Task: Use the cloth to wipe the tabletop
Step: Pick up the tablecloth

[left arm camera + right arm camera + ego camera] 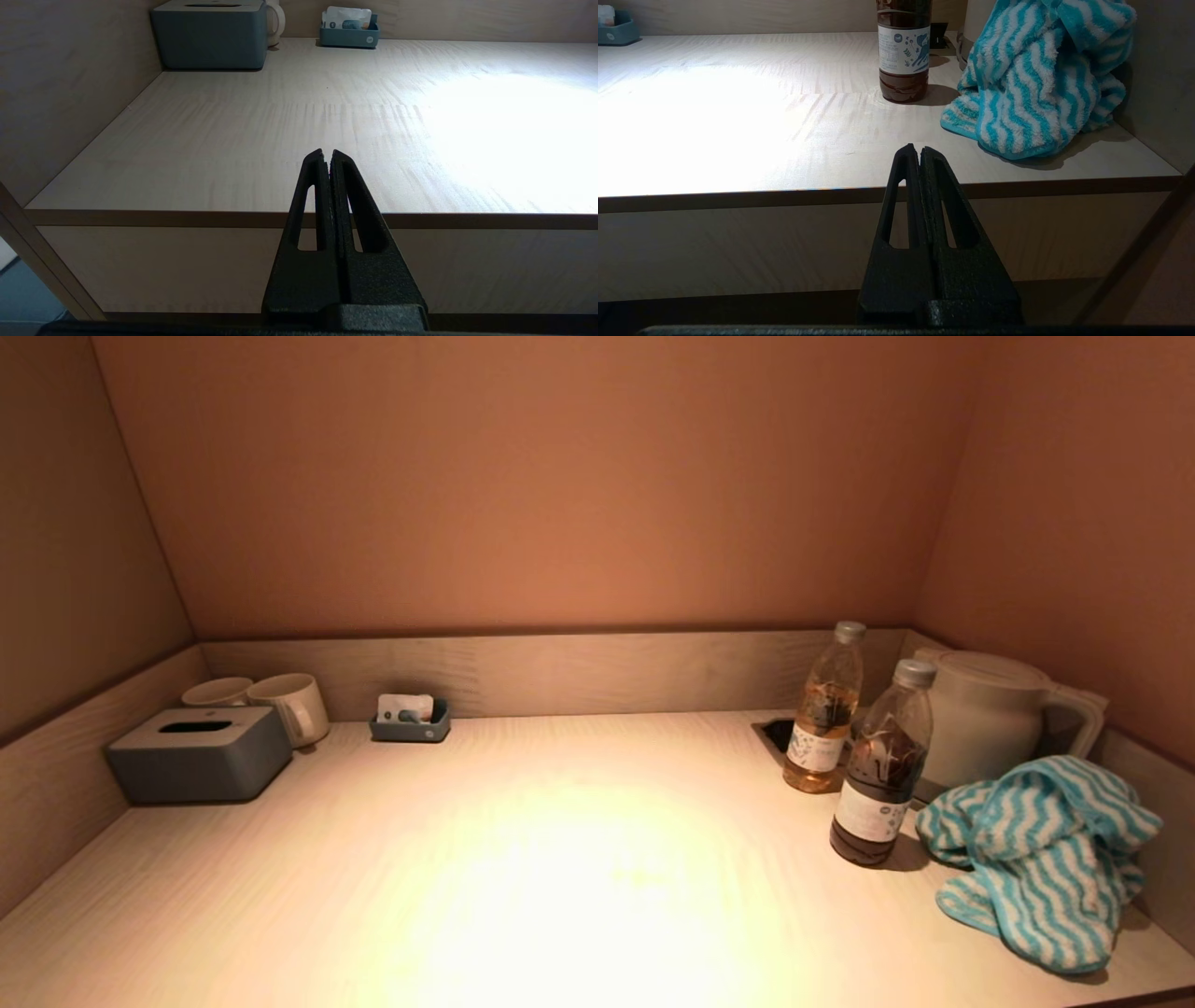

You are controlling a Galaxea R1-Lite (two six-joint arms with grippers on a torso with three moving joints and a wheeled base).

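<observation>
A teal and white striped cloth (1041,859) lies bunched at the right end of the pale wooden tabletop (523,859), against the right wall and beside a kettle. It also shows in the right wrist view (1036,84). My right gripper (920,150) is shut and empty, in front of the table's front edge, short of the cloth. My left gripper (327,154) is shut and empty, in front of the table's front edge on the left side. Neither gripper shows in the head view.
Two drink bottles (882,765) (823,709) stand just left of the cloth, with a white kettle (985,714) behind. A grey tissue box (198,752), two mugs (289,705) and a small grey tray (411,721) sit at the back left. Walls enclose three sides.
</observation>
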